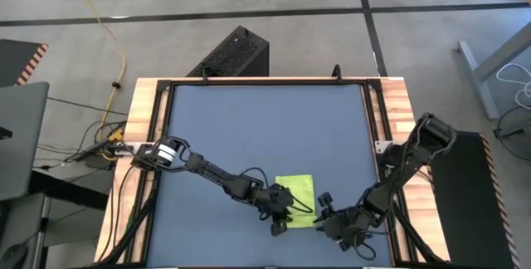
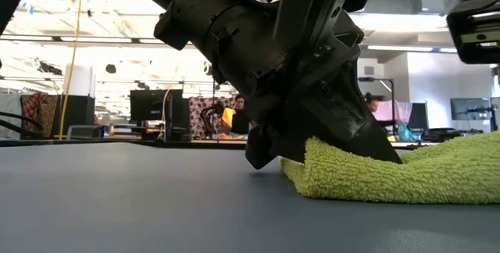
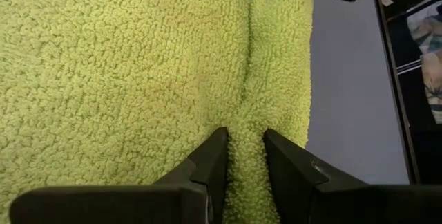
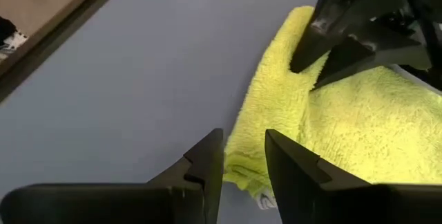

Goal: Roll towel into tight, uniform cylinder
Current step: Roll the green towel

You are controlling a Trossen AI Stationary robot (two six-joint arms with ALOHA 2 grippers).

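One small lime-green terry towel, soft and looped in texture, lies on the dark blue-grey mat near the near edge of the bench, a little right of the middle. Its nap is thick and nubbly in the left wrist view, where a raised fold runs as a rounded ridge along one side. In the low view the towel shows as a low plump mound with a folded, doubled edge.

The left pincer is down on the towel's near left part. Its two dark, wedge-shaped fingers stand narrow, with the ridge of cloth pinched between them. From the low view its angular black body presses into the cloth and hides that end of the towel.

The right pincer sits just beside the towel's near right corner, low over the mat. Its two dark fingers are a little apart with nothing between them, pointing at the towel's edge; the corner below them is partly hidden.

There are two dark jointed arms, one from each side. The mat is smooth and matte, set in a black frame on the pale wooden bench. The towel's right end is cut off in the low view.
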